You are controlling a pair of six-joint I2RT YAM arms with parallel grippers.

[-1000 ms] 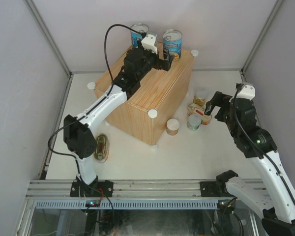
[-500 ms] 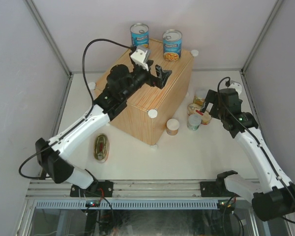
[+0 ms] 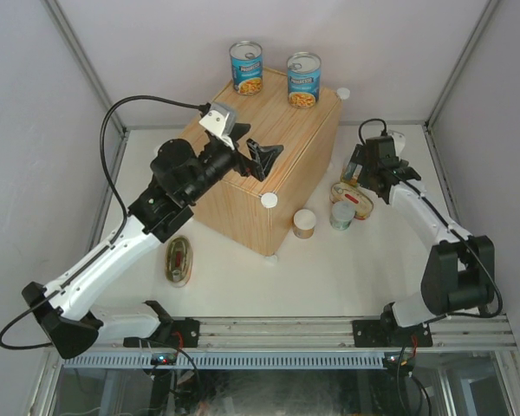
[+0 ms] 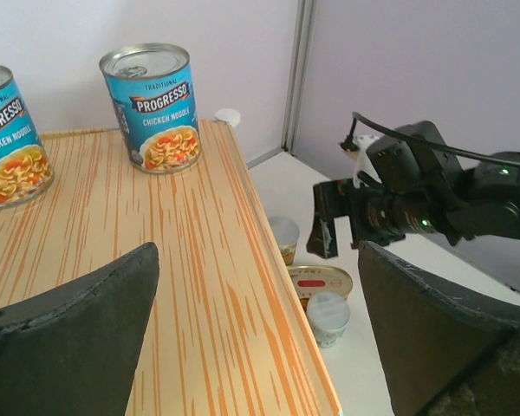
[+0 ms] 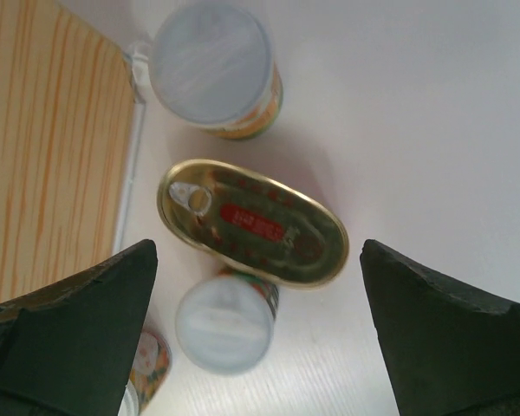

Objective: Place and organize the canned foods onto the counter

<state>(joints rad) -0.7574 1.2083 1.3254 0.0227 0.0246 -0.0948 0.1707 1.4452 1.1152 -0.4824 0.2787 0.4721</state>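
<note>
Counter: you have the wood-grain counter [image 3: 305, 130] standing at the far middle of the white tabletop [image 3: 329, 269].
Tall cans: your two blue-labelled cans, the left one [image 3: 247, 68] and the right one [image 3: 303, 80], stand upright along the counter's far edge, apart from each other.
Left jaws: on your left arm [image 3: 121, 251], spread wide and holding nothing, they hover over the near part of the counter's top, well apart from both tall cans.
Right jaws: on your right arm [image 3: 425, 208], spread wide and empty, they hang over the cans on the tabletop just right of the counter.
Cluster: an oval tin [image 5: 253, 221] lies lid up between the far small can [image 5: 212, 65] and the near small can [image 5: 225, 325]; you cannot tell whether it touches them.
Third small can: it [image 3: 304, 223] stands by the counter's near right side.
Other oval tin: it [image 3: 179, 259] lies flat on the tabletop, near and left of the counter.
</note>
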